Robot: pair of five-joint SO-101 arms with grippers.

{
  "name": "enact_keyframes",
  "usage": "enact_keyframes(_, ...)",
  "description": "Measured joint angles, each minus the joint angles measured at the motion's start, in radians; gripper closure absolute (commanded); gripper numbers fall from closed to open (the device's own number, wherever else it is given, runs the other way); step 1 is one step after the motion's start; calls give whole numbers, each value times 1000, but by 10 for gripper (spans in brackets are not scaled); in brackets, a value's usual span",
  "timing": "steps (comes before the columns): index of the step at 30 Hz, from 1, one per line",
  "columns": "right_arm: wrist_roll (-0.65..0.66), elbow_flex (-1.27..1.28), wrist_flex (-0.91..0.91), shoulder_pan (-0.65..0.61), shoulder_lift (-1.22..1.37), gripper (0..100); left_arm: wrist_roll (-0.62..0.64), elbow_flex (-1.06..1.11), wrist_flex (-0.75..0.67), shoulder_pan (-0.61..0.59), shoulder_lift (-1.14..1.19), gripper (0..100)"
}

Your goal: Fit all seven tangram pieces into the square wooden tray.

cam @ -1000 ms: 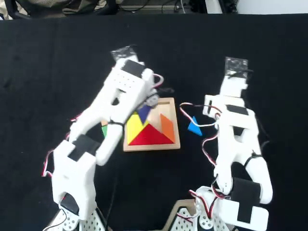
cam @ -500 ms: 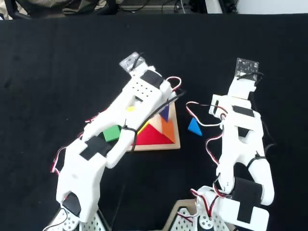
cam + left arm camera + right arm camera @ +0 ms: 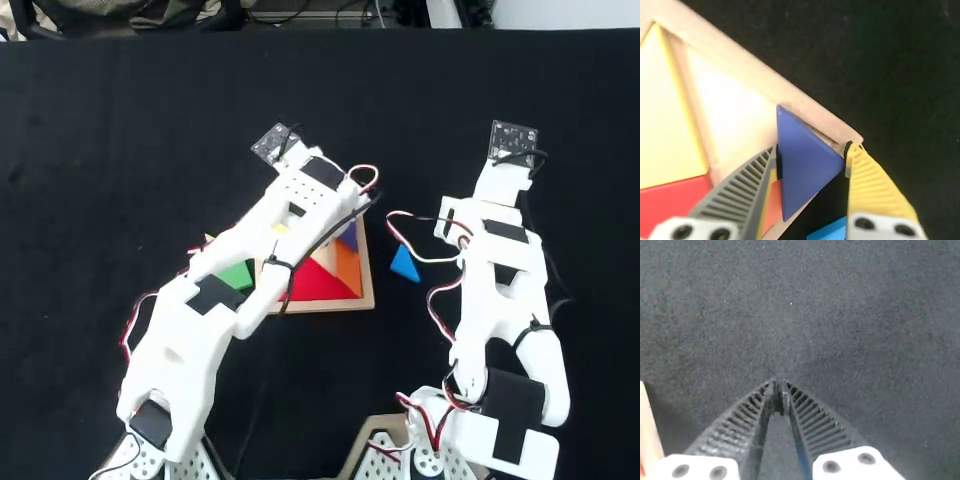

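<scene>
My left gripper (image 3: 812, 150) is shut on a dark blue triangle (image 3: 805, 165), held just over the far right corner of the square wooden tray (image 3: 790, 100). In the tray lie a yellow triangle (image 3: 665, 125), a red triangle (image 3: 320, 280) and an orange piece (image 3: 347, 262). The left arm covers the tray's left half in the high view, where the dark blue triangle (image 3: 348, 236) peeks out beside it. A green piece (image 3: 237, 275) shows at the tray's left side. A light blue triangle (image 3: 404, 262) lies on the cloth right of the tray. My right gripper (image 3: 778, 390) is shut and empty above bare cloth.
The table is covered in black cloth (image 3: 120, 150). The right arm (image 3: 500, 270) stands right of the light blue triangle, with loose red and white wires (image 3: 400, 235) hanging near it. A strip of the tray's edge (image 3: 647, 430) shows in the right wrist view.
My left arm has swung to the right across the tray with the dark blue triangle, uncovering the green piece. The right arm shifted slightly right.
</scene>
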Motion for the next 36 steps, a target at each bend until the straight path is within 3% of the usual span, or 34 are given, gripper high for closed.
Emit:
enact_keyframes(3,0,0,0,0,0,983,-8,-8,0,0,3,790)
enact_keyframes(10,0,0,0,0,0,983,-34,-26,57,0,3,608)
enact_keyframes(22,0,0,0,0,0,983,-57,-153,282,17,3,604)
enact_keyframes(26,0,0,0,0,0,983,-181,-203,404,-11,3,604)
enact_keyframes(31,0,0,0,0,0,983,-416,-405,624,-158,-6,612)
enact_keyframes(36,0,0,0,-61,0,983,-672,-399,660,-292,-126,772)
